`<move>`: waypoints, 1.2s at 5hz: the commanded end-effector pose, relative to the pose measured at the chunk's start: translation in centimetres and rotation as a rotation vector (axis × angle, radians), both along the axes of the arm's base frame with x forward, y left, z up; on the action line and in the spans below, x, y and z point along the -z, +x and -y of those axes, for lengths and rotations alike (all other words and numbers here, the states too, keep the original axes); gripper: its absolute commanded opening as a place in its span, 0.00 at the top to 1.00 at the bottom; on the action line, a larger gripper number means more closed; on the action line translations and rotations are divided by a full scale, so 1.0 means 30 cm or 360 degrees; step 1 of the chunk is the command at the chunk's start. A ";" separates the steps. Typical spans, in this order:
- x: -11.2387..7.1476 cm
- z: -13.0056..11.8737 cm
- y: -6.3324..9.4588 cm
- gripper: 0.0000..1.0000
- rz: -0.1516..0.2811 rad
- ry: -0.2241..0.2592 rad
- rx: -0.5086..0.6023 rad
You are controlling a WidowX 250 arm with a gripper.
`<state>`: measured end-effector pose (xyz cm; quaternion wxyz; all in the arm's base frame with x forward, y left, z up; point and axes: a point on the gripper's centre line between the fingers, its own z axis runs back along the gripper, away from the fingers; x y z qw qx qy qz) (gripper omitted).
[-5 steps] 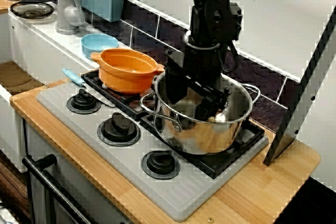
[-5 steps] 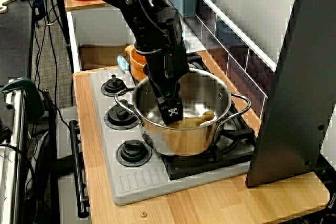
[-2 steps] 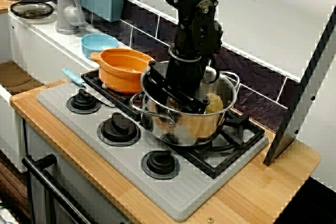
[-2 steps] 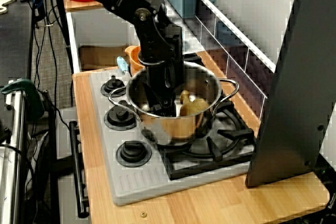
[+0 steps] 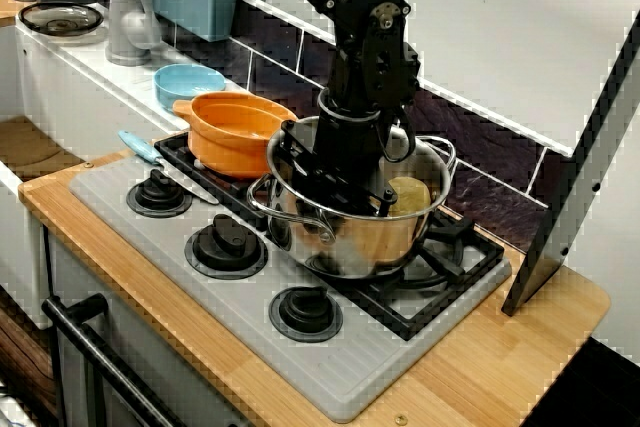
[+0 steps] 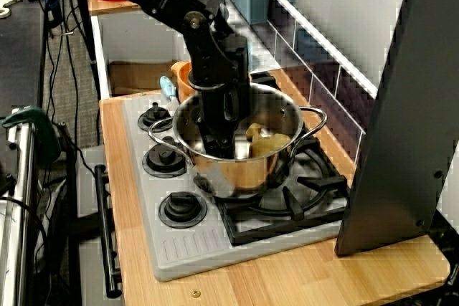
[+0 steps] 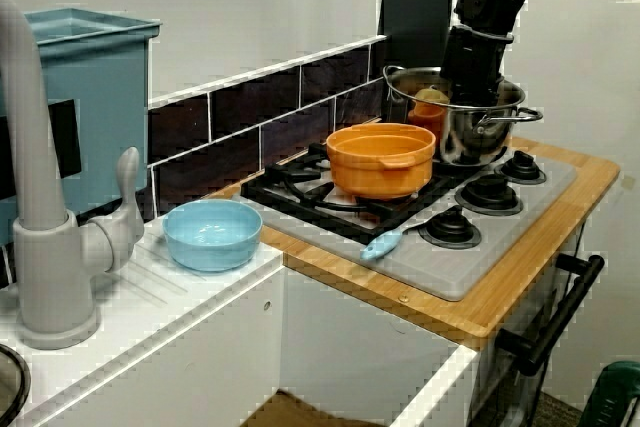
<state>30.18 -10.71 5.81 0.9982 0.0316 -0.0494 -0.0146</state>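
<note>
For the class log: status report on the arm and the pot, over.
Gripper down inside pot, jaws hidden. Pot on stove grate, yellowish lump inside. Orange bowl close beside it.

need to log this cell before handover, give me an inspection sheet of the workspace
surface: grey stove set in a wooden counter.
job's things: steel pot over the grate, with a yellow lump inside.
clutter: orange pot beside it; blue bowl; blue utensil on the stove.
grippers: gripper reaches into the steel pot at its near wall; grip hidden.
cables: dark leads hang left of the counter.
surroundings: faucet, teal box, dark panel.
</note>
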 end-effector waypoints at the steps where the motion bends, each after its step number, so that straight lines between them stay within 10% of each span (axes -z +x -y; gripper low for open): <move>1: -0.142 -0.015 0.033 1.00 0.0110 -0.0094 -0.0028; 5: -0.365 -0.059 0.062 1.00 0.0135 -0.0257 -0.0069; 6: -0.370 -0.067 0.060 0.00 0.0139 -0.0232 -0.0062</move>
